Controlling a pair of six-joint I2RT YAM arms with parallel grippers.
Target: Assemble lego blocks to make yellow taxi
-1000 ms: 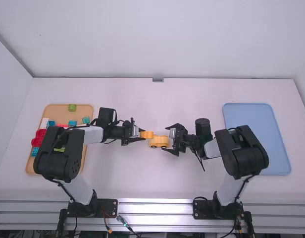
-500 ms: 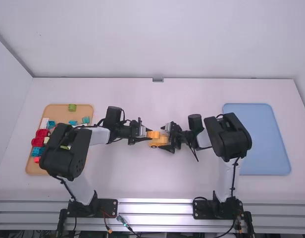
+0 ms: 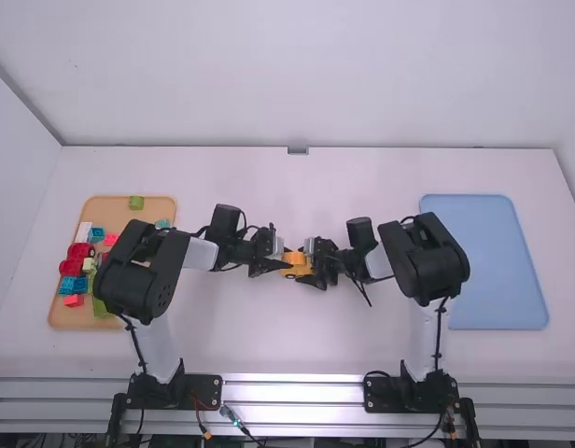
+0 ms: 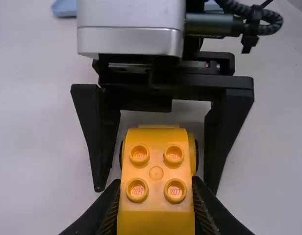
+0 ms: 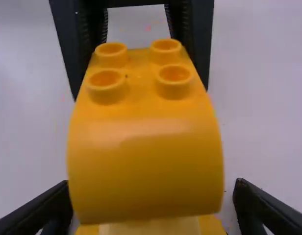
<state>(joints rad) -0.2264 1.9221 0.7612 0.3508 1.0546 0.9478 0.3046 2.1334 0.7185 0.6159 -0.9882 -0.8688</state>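
A yellow-orange block with studs and a rounded end [image 3: 294, 258] is in my left gripper [image 3: 284, 260], near the table's middle. In the left wrist view, the fingers of my left gripper [image 4: 156, 200] press on both sides of the studded block [image 4: 156, 171]. Below the block is a yellow wheeled base [image 3: 297, 273]; whether the two are locked together I cannot tell. My right gripper [image 3: 309, 264] stands open around the base from the other side. In the right wrist view, the tips of my right gripper [image 5: 153, 210] are spread either side of the base [image 5: 212, 225], with the block [image 5: 146, 166] above it.
A wooden tray [image 3: 77, 319] at the far left holds several red, blue and green pieces, partly under the left arm. A light blue tray [image 3: 497, 271] lies on the right. Both grippers nearly meet face to face over the table [image 3: 287, 345].
The left gripper has carried the block rightward and slightly nearer, over the base. The right gripper has shifted slightly leftward around the base, and the right arm has swung left.
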